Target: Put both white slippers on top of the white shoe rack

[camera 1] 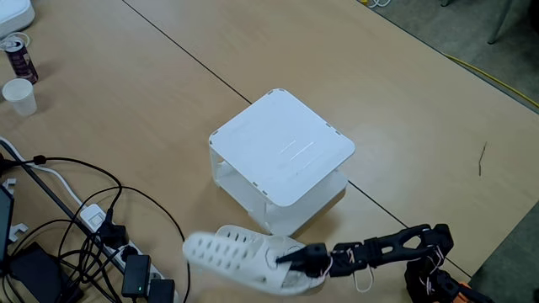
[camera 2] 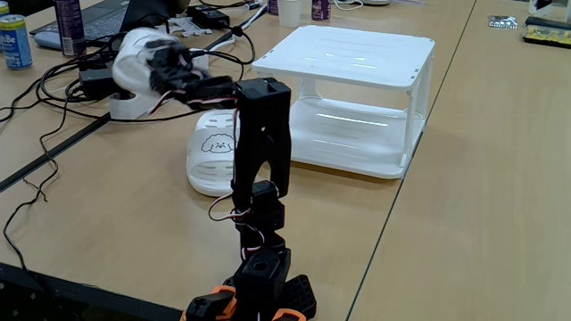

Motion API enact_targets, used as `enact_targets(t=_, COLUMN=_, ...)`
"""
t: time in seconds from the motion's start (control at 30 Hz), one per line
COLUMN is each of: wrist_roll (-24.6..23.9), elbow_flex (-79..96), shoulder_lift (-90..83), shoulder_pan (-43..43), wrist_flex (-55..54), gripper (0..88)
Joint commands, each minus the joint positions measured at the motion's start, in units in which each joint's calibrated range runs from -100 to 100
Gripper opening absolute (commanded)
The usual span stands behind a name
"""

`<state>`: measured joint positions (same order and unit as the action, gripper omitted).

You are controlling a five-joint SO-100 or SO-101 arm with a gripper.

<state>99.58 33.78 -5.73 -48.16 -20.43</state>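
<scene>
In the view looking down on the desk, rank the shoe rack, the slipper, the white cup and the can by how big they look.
1. Shoe rack
2. Slipper
3 and 4. Cup and can: they look alike in size, so I won't rank them.

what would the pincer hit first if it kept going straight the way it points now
The pincer is shut on a white slipper, held off the table. It points away from the shoe rack, toward the power strip and tangled cables. Those look to be first in line, though depth is unclear.
</scene>
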Motion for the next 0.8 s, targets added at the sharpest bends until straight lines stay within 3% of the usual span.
enact_targets(t=0.0, wrist_roll=0.4, elbow_flex=-5.5, shoulder_lift=-9.4, shoulder_pan=3.3, wrist_flex=2.6, gripper=0.8)
enact_targets(t=0.4, wrist_roll=0.4, elbow_flex=-28.1, shoulder_lift=-9.5, shoulder_pan=10.6, wrist_flex=21.6, gripper=0.8)
enact_targets(t=0.77, wrist_roll=0.4, elbow_flex=-33.3, shoulder_lift=-9.3, shoulder_pan=21.6, wrist_flex=25.9, gripper=0.8)
